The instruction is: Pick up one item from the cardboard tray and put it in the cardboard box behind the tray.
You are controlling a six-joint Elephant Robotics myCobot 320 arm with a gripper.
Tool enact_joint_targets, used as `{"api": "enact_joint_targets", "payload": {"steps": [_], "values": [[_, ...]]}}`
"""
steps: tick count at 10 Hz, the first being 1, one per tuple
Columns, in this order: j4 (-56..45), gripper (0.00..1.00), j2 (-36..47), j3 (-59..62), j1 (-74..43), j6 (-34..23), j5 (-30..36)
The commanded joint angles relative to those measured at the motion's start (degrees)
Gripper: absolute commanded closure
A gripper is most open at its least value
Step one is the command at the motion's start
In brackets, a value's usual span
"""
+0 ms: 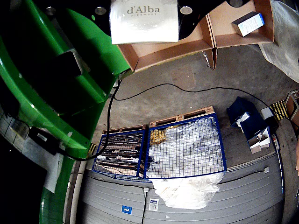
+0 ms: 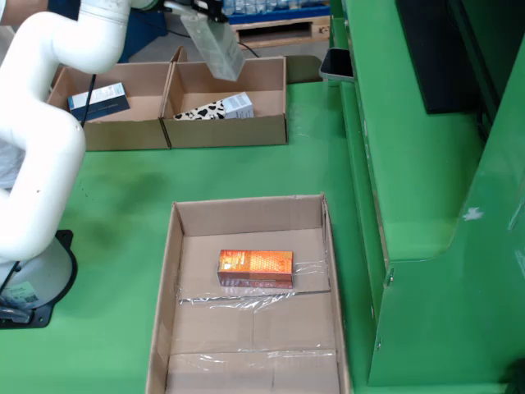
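The main risk is a bad drop. In the fixed view the gripper carries the white d'Alba carton, which hangs directly beneath it, clear of every surface and tilted, with its lower end swung to the right. The fingers themselves are hidden, so how firmly they pinch the carton cannot be judged, and a tilted load may slip or twist loose. Below and to the left of the tool sits the left cardboard box, holding a blue-and-white pack. The dividing wall lies only a little left of the carton, so an early release could catch that edge and tip the carton into the wrong box or onto the green table. Almost straight below the tool is the right cardboard box, where a spotted pack and a small white pack already lie; the carton could land on them and topple. The cardboard tray, with its orange box, lies well below and nearer the camera.
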Motion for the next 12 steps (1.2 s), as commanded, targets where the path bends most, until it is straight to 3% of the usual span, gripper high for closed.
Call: {"api": "enact_joint_targets", "payload": {"steps": [1, 3, 4, 5, 6, 12], "values": [[2.0, 1.00, 0.1, 1.6, -0.7, -0.5, 0.2], [2.4, 1.00, -1.2, 1.6, -1.3, -0.4, 0.8], [-0.4, 1.00, -1.6, 1.6, -3.1, 0.1, 6.6], [-0.4, 1.00, -1.6, 1.6, -3.1, 0.1, 6.6], [-3.3, 1.00, -1.9, 1.6, -4.4, 0.3, 11.3], [-5.6, 1.00, -3.3, 1.6, -6.1, 0.0, 15.8]]}}
